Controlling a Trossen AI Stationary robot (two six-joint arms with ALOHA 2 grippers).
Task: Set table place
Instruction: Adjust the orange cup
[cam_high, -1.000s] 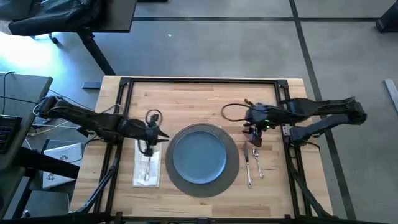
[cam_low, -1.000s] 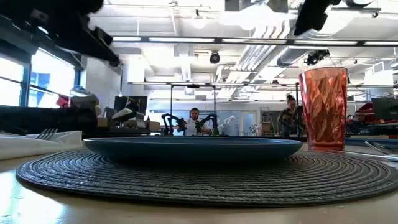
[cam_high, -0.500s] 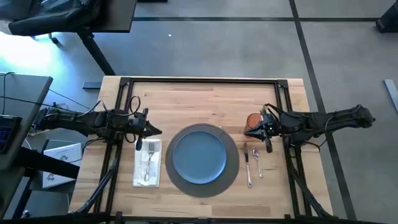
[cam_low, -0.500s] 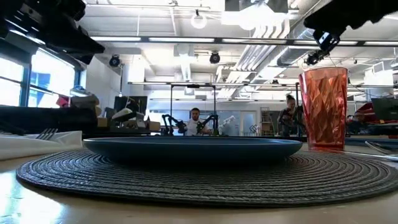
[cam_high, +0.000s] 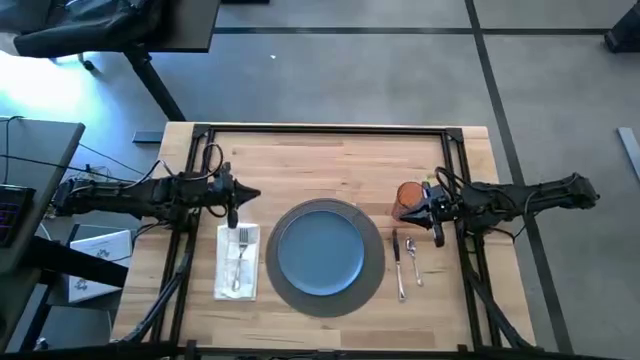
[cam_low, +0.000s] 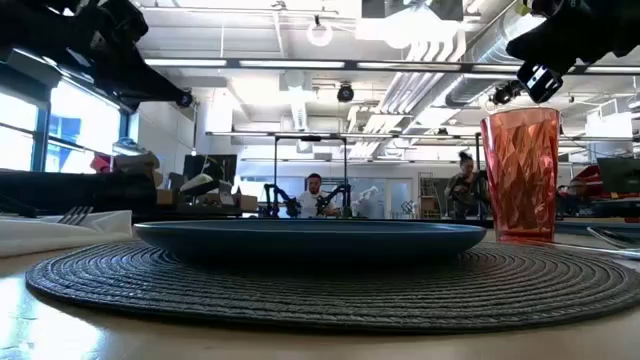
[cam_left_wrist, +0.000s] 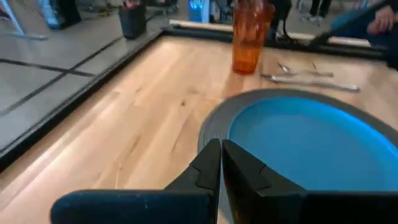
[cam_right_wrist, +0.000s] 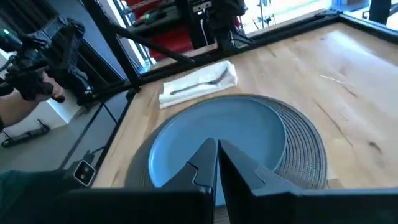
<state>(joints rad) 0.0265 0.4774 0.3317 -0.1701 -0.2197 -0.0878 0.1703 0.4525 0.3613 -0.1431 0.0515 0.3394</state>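
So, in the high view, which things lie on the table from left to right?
Napkin with fork → placemat under blue plate → knife → spoon. The orange cup stands farther back, above the knife and spoon, so I leave it out.

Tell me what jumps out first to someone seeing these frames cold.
The blue plate centred on the round dark woven placemat, mid-table near the front edge. Next, the faceted orange-red cup standing beyond the placemat's right side, with the right gripper beside it, fingers shut. Across the plate, the fork lies on a white napkin left of the placemat; the left gripper hangs just behind it, also shut.
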